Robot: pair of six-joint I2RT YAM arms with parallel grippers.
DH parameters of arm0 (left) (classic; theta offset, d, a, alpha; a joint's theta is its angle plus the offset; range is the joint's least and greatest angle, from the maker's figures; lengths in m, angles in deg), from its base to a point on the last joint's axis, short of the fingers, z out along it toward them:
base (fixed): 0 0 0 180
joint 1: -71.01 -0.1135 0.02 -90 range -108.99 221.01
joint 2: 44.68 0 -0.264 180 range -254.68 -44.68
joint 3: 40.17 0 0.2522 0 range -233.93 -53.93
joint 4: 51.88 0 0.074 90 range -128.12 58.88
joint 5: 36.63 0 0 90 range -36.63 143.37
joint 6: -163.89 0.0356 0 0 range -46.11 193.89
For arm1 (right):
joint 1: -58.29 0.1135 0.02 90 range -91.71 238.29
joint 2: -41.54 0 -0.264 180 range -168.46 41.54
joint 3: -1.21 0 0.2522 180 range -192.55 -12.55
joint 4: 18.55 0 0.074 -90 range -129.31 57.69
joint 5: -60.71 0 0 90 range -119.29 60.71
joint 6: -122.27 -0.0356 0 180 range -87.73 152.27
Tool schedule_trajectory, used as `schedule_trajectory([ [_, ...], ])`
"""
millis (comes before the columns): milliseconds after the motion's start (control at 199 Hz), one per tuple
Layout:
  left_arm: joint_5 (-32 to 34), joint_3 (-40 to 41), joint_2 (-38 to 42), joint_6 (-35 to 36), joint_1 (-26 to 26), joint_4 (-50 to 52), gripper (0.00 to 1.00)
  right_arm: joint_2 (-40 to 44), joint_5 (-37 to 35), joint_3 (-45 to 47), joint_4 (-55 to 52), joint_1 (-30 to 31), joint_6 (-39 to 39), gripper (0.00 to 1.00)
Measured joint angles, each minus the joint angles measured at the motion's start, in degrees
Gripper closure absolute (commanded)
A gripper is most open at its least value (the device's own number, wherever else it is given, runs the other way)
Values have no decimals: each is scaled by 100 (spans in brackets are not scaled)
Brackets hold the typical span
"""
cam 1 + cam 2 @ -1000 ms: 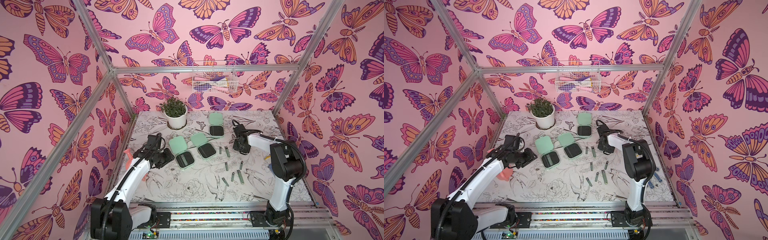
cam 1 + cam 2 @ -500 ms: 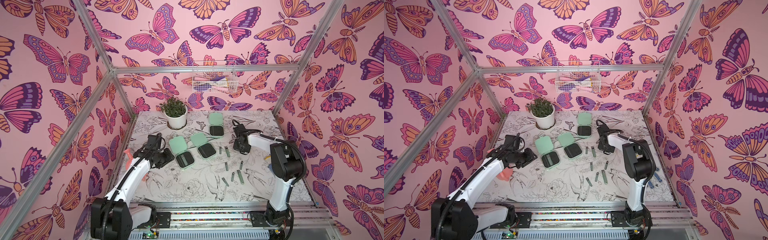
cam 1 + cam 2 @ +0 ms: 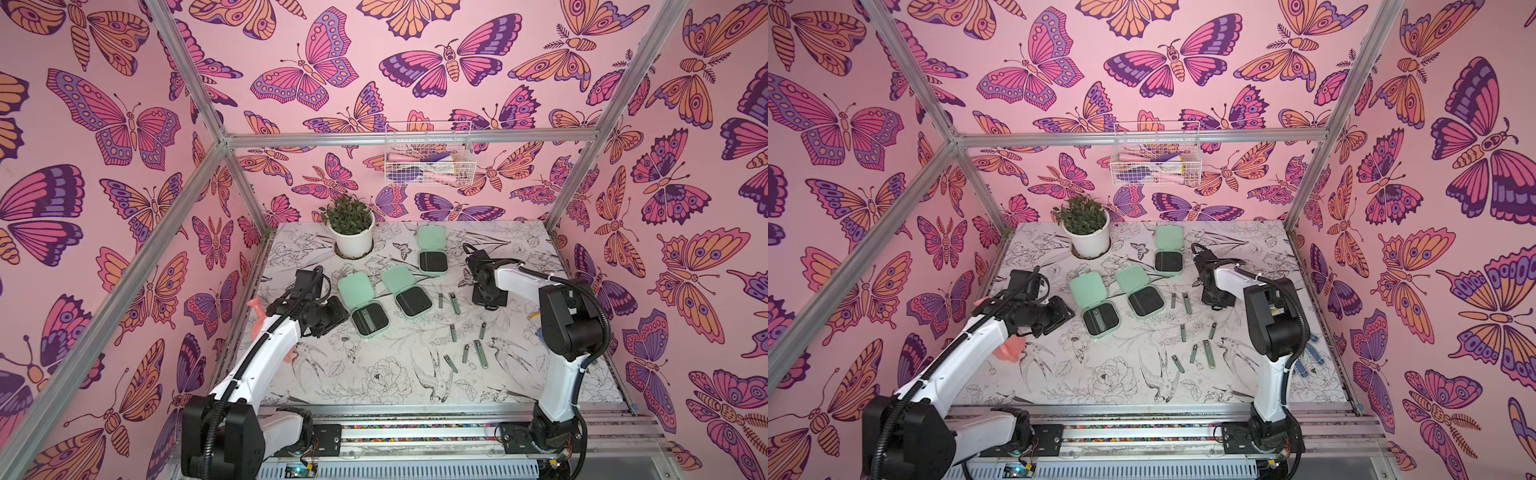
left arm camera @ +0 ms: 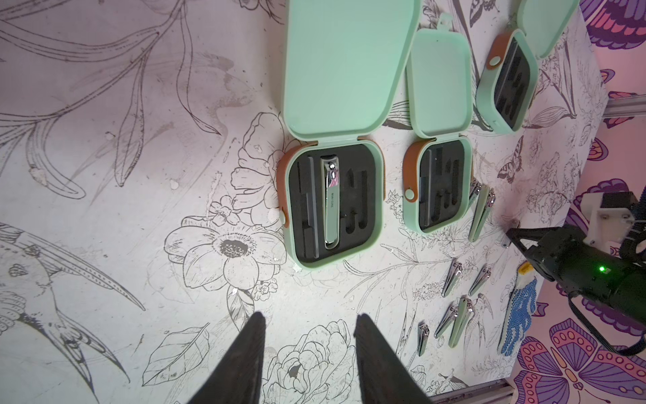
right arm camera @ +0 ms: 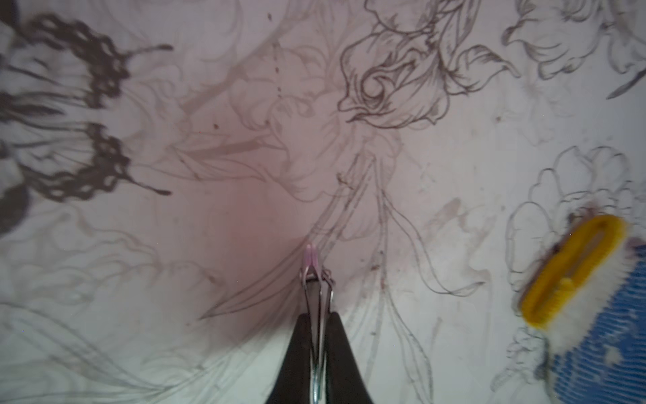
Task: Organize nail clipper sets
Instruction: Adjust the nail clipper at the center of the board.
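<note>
Right gripper is pinched shut on a slim clipper, tip poking out over the table. Left gripper has a narrow gap and holds nothing, hovering at 9 o'clock of the three open mint cases. The nearest case holds one seated clipper. Loose clippers lie mostly at 6 o'clock of the right gripper. Versus a second ago, the right jaws have closed and shifted a little; left arm and cases are unmoved.
</note>
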Motion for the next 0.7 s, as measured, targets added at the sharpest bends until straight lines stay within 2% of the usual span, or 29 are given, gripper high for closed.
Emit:
schedule_trajectory([
  [116,-4,0,0,0,0,-2,55,0,-330,2,-286,0,146,96],
  [533,-105,0,0,0,0,-17,55,-393,-483,-391,-715,0,361,73],
  [704,-105,0,0,0,0,-26,55,-393,-415,-431,-717,0,358,72],
])
